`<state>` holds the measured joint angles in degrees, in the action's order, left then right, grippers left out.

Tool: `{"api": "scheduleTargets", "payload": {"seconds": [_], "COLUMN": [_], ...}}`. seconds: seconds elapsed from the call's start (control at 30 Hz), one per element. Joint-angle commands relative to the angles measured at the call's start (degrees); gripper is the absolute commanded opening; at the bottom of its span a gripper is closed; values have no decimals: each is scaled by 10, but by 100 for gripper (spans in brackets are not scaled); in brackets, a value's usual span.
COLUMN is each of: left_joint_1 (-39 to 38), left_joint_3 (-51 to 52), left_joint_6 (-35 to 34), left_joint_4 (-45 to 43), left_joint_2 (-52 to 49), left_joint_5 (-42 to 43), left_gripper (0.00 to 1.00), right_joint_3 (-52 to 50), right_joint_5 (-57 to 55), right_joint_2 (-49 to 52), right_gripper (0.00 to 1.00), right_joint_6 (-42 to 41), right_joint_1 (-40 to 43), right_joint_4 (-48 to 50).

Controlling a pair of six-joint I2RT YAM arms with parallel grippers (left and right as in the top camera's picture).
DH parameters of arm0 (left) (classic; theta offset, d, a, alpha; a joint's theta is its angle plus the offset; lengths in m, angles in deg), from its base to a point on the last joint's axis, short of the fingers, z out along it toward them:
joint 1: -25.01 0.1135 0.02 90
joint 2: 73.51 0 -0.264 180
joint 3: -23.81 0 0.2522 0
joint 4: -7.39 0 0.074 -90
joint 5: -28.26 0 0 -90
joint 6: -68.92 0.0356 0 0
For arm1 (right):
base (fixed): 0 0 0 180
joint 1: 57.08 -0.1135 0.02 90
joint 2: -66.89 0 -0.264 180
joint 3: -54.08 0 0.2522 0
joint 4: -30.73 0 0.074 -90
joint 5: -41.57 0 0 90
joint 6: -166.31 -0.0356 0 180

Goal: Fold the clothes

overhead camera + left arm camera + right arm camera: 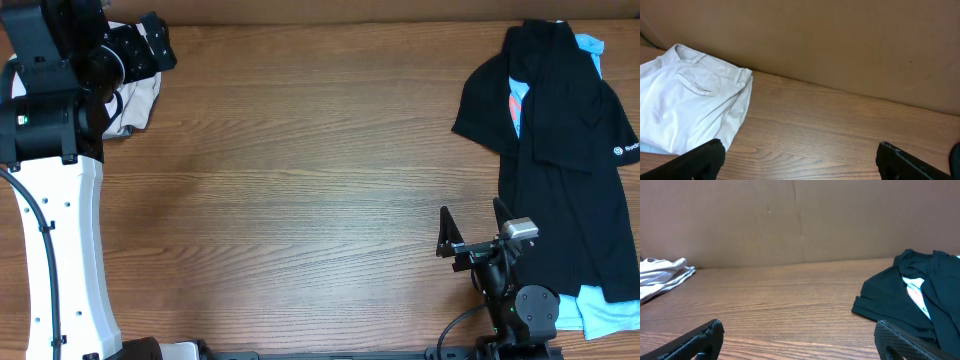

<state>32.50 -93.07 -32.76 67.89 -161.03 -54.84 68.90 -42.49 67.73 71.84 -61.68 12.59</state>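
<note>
Nearest to us in the left wrist view, the left gripper stands spread wide. Its two black fingers sit at the bottom corners with only bare table between them, and it holds nothing. The right gripper is likewise spread wide and empty. It is over bare wood at the near right of the table, just left of the black shirt.

Only the overhead view shows us both arms at once. The left arm reaches up the left edge to the far-left corner. On the right, well apart from that corner, the black shirt lies over a light-blue garment. From above, though, the arm covers most of the khaki shorts, leaving only a pale patch beside it.

The left wrist view gives what is hidden there. The shorts lie on the table to the left of the open fingers, apart from them, and a pale blue strip shows under their near edge. The right wrist view catches them only as a small pale heap at its far left, across the table from the shirt.

The waistband, with belt loops and a pocket slit just below it, lies at the far end, toward the brown wall. The cloth runs from there back toward the camera and out past the left edge, which is its long axis as far as we can see. We cannot tell its full length.
</note>
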Motion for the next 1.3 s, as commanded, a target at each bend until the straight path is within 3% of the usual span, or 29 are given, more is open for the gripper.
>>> {"api": "scheduleTargets", "payload": {"seconds": [0.0, 1.27], "left_joint_1": [-1, 0], "left_joint_3": [3, 23], "left_joint_6": [-3, -3], "left_joint_4": [-2, 29], "left_joint_2": [-2, 38], "left_joint_5": [4, 2], "left_gripper": [100, 100], "right_joint_3": [-6, -6], "right_joint_5": [-8, -8], "right_joint_2": [-7, -7], "right_gripper": [100, 100], "right_joint_6": [0, 0], "right_joint_1": [-3, -3], "right_joint_4": [2, 2]}}
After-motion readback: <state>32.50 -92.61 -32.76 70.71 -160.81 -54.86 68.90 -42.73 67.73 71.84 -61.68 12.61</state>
